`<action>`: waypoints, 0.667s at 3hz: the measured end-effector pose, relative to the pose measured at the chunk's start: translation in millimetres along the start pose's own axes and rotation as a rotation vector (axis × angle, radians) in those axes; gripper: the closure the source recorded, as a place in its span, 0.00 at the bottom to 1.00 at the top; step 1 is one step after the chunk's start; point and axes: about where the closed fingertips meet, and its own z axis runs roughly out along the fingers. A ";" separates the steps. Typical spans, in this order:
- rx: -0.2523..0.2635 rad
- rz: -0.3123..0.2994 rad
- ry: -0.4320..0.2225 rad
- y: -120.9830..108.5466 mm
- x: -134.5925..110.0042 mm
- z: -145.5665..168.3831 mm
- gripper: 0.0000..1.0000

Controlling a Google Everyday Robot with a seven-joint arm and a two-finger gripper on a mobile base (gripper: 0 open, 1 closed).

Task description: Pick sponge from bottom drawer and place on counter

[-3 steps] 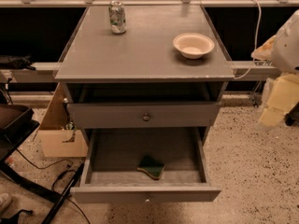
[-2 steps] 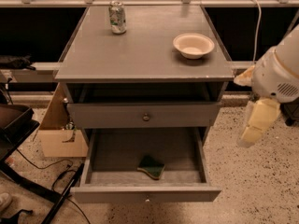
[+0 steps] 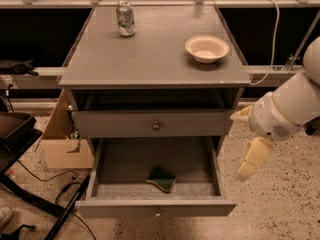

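Observation:
The sponge, dark green over yellow, lies on the floor of the bottom drawer, near its front and middle. The drawer is pulled out. The counter is the cabinet's flat grey top. My gripper hangs at the right of the cabinet, level with the drawers and outside them, well right of the sponge. Its cream fingers are spread apart and hold nothing. The white arm runs off to the right edge.
A drink can stands at the counter's back left and a white bowl at its right. The upper drawer with its round knob sits above the open one. A cardboard box, a black stand and floor cables lie left.
My arm and gripper have moved left and down from the right edge, closer to the cabinet's right side. The sponge, can and bowl have not moved.

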 end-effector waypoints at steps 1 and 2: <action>-0.134 0.032 -0.077 26.8 4.5 93.7 0.00; -0.218 0.055 -0.109 49.1 5.4 150.2 0.00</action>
